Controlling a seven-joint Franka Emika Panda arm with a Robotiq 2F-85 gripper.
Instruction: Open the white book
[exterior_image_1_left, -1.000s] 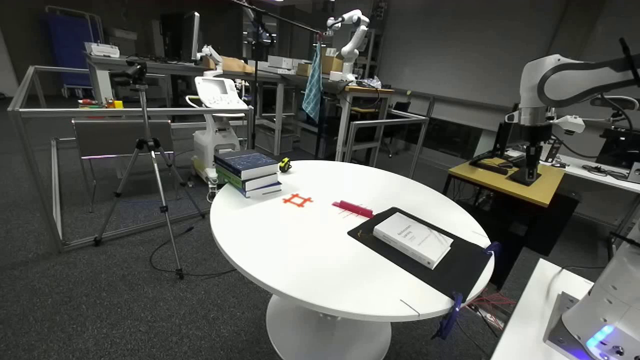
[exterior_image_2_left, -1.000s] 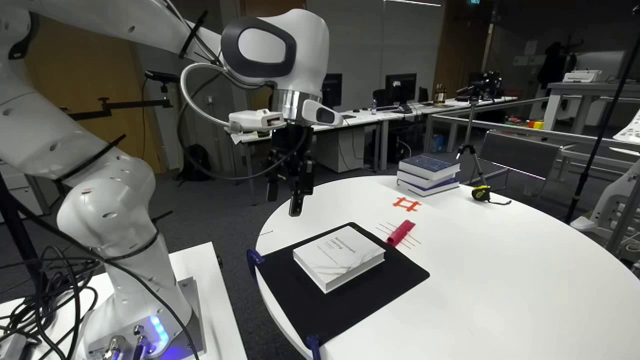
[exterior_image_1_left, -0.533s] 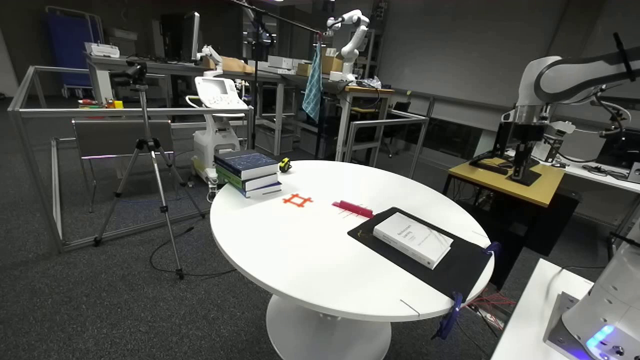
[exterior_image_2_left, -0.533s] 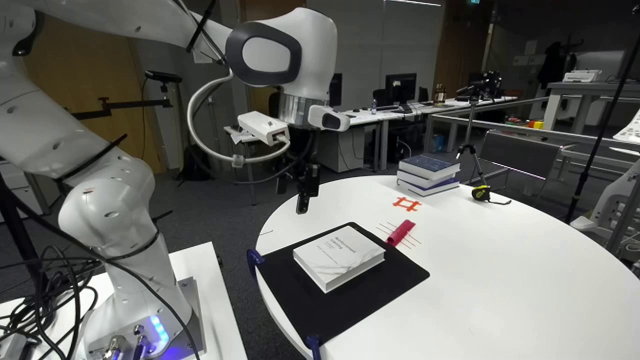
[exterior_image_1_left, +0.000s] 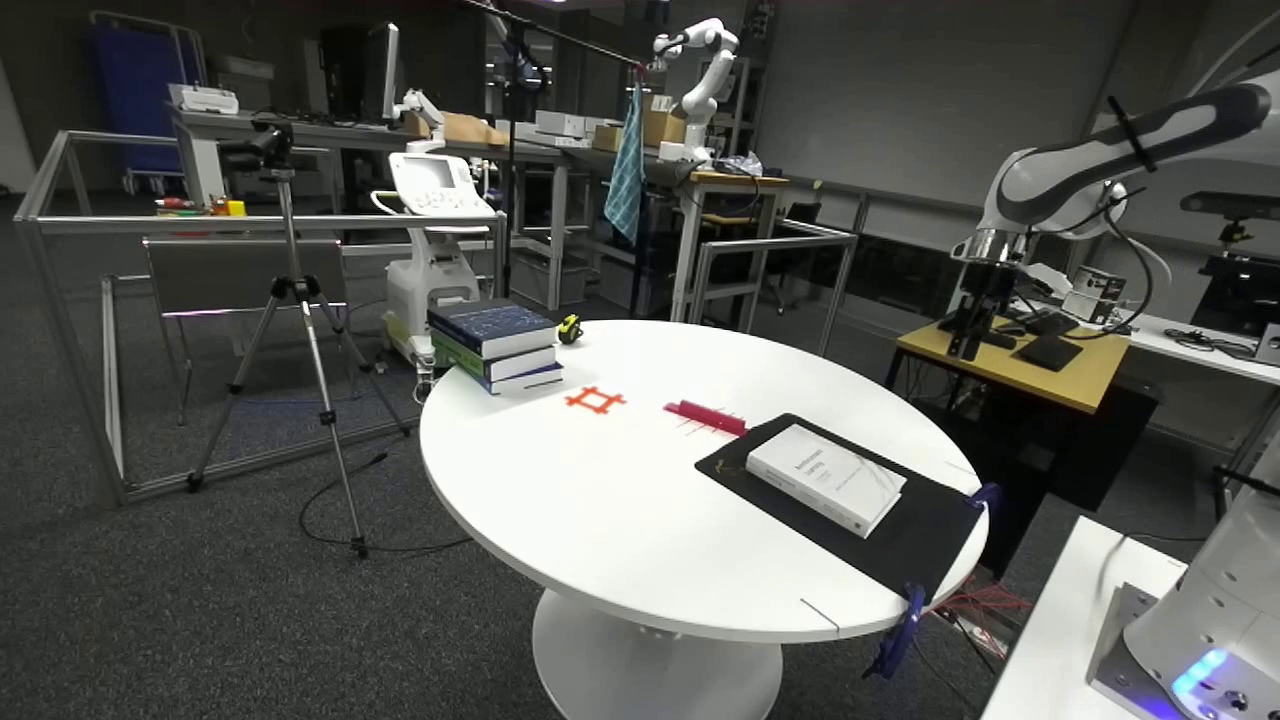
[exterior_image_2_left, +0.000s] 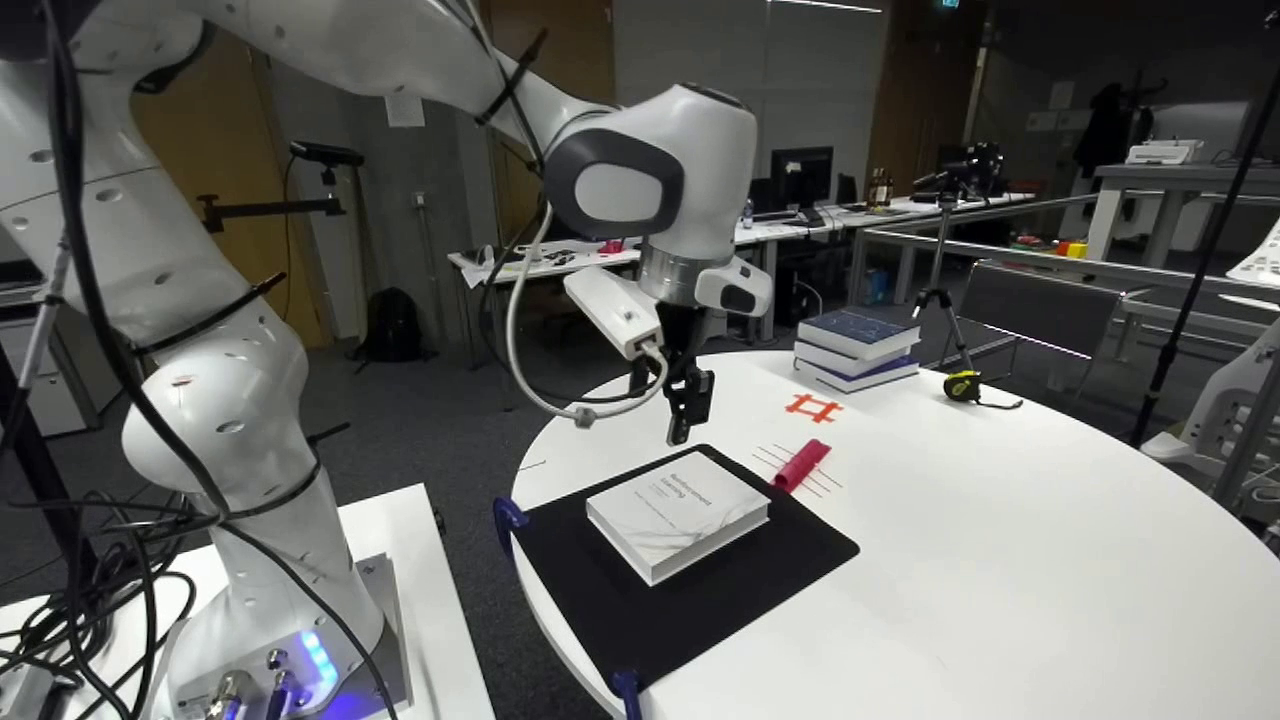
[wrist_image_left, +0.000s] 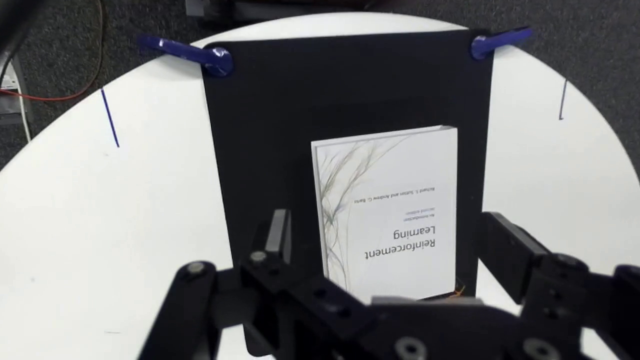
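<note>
The white book (exterior_image_1_left: 826, 476) lies flat and closed on the black mat (exterior_image_1_left: 925, 510), front cover up. It also shows in an exterior view (exterior_image_2_left: 678, 505) and, with its title upside down, in the wrist view (wrist_image_left: 400, 190). My gripper (exterior_image_2_left: 672, 420) is open and empty, in the air above the table and apart from the book. In the wrist view the gripper (wrist_image_left: 386, 225) has its fingers spread wide, one on each side of the book's outline. The gripper body hides part of the book's lower edge there.
Blue clamps (wrist_image_left: 215, 60) hold the mat at the edge of the round white table (exterior_image_1_left: 600, 500). A pink-red piece (exterior_image_2_left: 803, 465) lies beside the mat. Orange tape marks (exterior_image_2_left: 814, 408), a stack of dark books (exterior_image_2_left: 857, 345) and a yellow tape measure (exterior_image_2_left: 962, 386) are farther off.
The arm has swung across toward the book: right in an exterior view, left in the opposite one. The hand has turned somewhat. The gripper stays open. The book has not moved.
</note>
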